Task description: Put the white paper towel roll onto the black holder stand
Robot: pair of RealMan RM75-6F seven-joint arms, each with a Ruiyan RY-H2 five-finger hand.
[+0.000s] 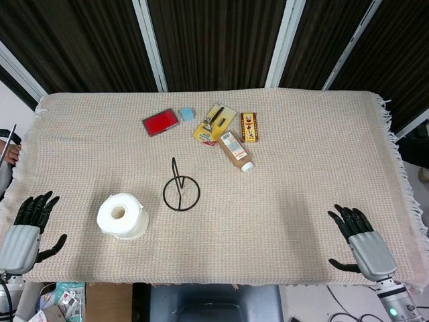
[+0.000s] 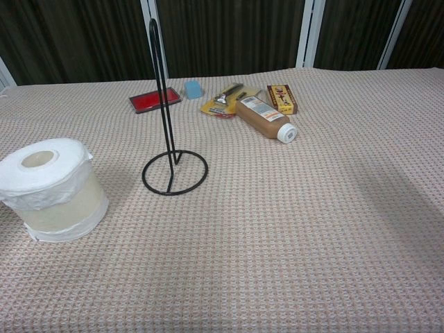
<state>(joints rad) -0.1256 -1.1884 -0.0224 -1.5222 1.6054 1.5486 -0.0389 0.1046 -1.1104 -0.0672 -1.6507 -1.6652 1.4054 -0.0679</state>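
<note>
The white paper towel roll (image 1: 121,216) stands upright on its end on the left side of the counter (image 1: 301,201), near the front edge, its hollow core facing up. The counter is covered with a beige woven cloth (image 1: 322,134) with fringed edges. Just to the right of the roll, apart from it, stands the black holder stand (image 1: 181,188): a wire ring base lying flat on the cloth with a thin upright post rising from it. Nothing is on the post.

The left hand (image 1: 27,228) is held above the front left corner of the counter, palm down, fingers spread and holding nothing. The roll lies to its right, near but clearly apart, with bare cloth between them. The right hand (image 1: 358,238) is held above the front right of the counter, likewise released with fingers spread, well apart from both roll and stand. Neither hand shows in the chest view.

Toward the far side of the counter lies a cluster of other things: a red flat case (image 1: 161,122), a small blue block (image 1: 187,114) just beside it, a yellow card with a razor (image 1: 214,123), a brown bottle (image 1: 236,151) lying on its side with its white cap toward the front, and a small red-and-yellow box (image 1: 249,127).
</note>
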